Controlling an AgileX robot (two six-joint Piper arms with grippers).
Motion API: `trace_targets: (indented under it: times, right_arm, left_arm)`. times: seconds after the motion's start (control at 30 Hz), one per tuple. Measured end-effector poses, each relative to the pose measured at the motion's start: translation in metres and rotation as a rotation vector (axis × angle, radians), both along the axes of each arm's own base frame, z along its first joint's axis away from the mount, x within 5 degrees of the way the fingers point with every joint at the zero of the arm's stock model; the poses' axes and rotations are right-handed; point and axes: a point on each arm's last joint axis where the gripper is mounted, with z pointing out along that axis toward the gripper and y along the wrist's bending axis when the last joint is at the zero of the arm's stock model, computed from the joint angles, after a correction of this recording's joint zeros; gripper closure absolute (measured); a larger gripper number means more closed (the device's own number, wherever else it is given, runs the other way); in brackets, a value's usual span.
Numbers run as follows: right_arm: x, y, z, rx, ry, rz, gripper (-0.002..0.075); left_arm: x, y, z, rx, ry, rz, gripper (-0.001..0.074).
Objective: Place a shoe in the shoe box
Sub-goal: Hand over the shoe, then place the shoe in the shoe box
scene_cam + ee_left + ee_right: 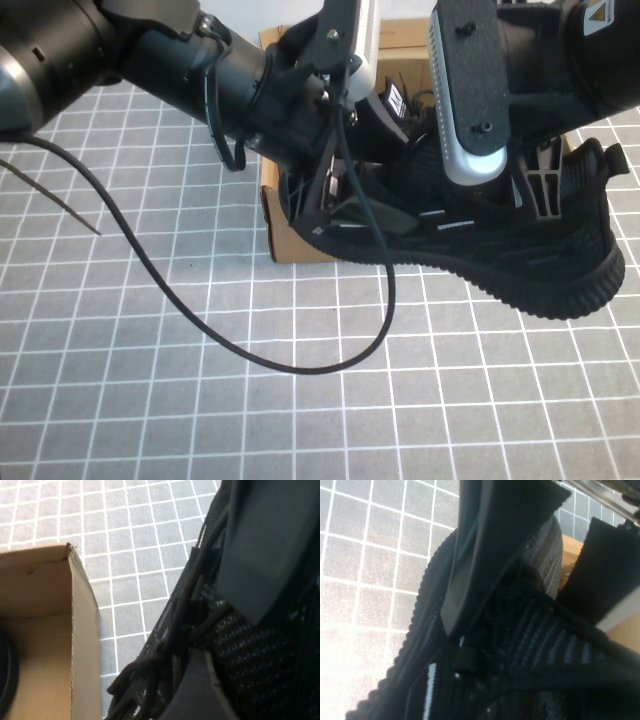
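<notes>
Over the grey gridded worktop (200, 400), beside the shoe box (285, 235), the left gripper (335, 205) spreads around the shoe (520, 260); the right gripper (535, 190) pinches its collar.

shoe (520, 260) and both arms crowding over shoe box (285, 235), tiled table (150, 400) in front open

A tabletop (150, 400) covered in a grey mat printed with a white square grid fills the scene. A thin black cable (170, 300) loops across it from the left edge toward the middle, curving down toward the near edge and back up. A thin dark line (60, 205) lies near the left edge.
</notes>
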Motion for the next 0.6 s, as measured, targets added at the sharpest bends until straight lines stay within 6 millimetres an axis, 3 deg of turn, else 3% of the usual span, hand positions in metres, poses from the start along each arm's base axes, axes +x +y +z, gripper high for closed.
trace_targets:
  times: [0.3,0.6]
  right_arm:
    - [0.0011,-0.0001,-0.0003,0.004,0.002,-0.009,0.0726]
    - [-0.0001,0.0019,0.0006,0.034,0.019,-0.006,0.0726]
  left_arm:
    - [0.0018,-0.0020,-0.0030,0.000,0.021,0.011,0.0316]
    - [0.0019,-0.0021,-0.0030,-0.001,0.023,0.015,0.0604]
